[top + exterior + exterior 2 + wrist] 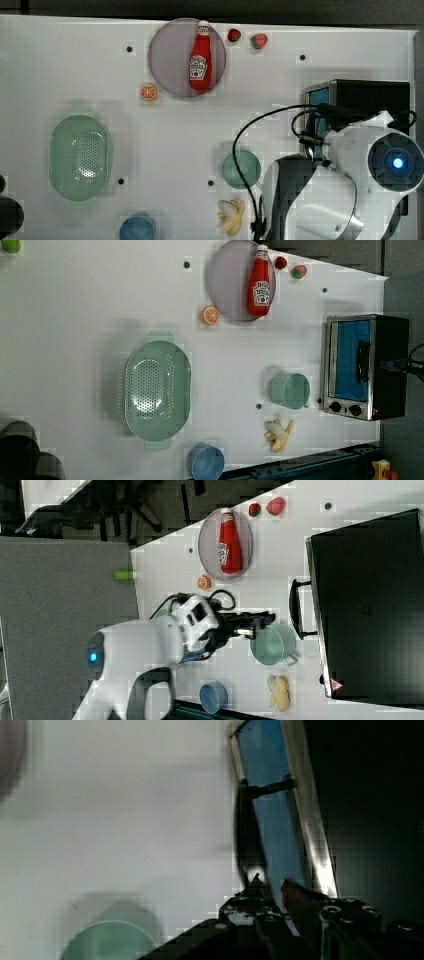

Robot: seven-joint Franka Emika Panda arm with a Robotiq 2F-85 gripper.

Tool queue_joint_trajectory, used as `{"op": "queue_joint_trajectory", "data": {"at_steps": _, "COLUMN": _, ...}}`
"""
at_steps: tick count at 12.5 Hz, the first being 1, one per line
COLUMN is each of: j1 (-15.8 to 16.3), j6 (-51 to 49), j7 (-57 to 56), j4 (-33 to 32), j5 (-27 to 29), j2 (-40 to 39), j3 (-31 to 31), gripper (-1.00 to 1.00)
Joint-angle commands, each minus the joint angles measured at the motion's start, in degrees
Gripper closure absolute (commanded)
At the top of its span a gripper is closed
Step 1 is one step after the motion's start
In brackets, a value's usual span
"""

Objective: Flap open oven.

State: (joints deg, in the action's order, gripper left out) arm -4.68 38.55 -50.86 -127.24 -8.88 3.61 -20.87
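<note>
Oven: stood at the table's edge on the left view's right, door shut.
Handle: between my fingertips.
Fingers: narrowly parted, one either side of the bar, clamping nothing.
Advice: I judged hooking squarely, then pulling outward and down along the hinge arc.

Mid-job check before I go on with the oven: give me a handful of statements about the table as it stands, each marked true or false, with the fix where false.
1. The oven door is shut. True.
2. The ketchup bottle stands upright on the table. False: it lies on its side on the grey plate.
3. The gripper is apart from the oven's handle in the right view. True.
4. The green colander holds the banana. False: the banana lies on the table beside the green cup.
5. The orange slice lies beside the plate. True.
</note>
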Motion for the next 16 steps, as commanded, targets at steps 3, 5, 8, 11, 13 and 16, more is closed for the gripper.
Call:
{"op": "queue_joint_trajectory", "data": {"at_steps": 3, "j1": 0.21, "j6": 7.01, "j7": -5.47, "j4": 0.05, "j5": -0.13, "j2": -5.93, "j3": -2.54, "gripper": 0.65}}
{"op": "queue_joint_trajectory", "data": {"at_steps": 5, "j1": 0.2, "j6": 7.93, "j7": -6.74, "j4": -0.02, "j5": -0.13, "j2": -7.99, "j3": -2.76, "gripper": 0.65}}
{"op": "queue_joint_trajectory", "data": {"at_steps": 8, "j1": 0.25, "j6": 8.82, "j7": -7.16, "j4": -0.02, "j5": -0.13, "j2": -10.46, "j3": -2.73, "gripper": 0.65}}
{"op": "queue_joint_trajectory", "data": {"at_steps": 11, "j1": 0.38, "j6": 11.27, "j7": -7.16, "j4": -0.07, "j5": -0.13, "j2": -12.43, "j3": -2.39, "gripper": 0.65}}
{"op": "queue_joint_trajectory", "data": {"at_steps": 13, "j1": 0.67, "j6": 11.2, "j7": -7.09, "j4": -0.03, "j5": -0.73, "j2": -12.96, "j3": -1.78, "gripper": 0.65}}
{"op": "queue_joint_trajectory", "data": {"at_steps": 16, "j1": 1.87, "j6": 10.64, "j7": -4.95, "j4": -0.03, "j5": -6.82, "j2": -13.1, "j3": -0.93, "gripper": 0.65}}
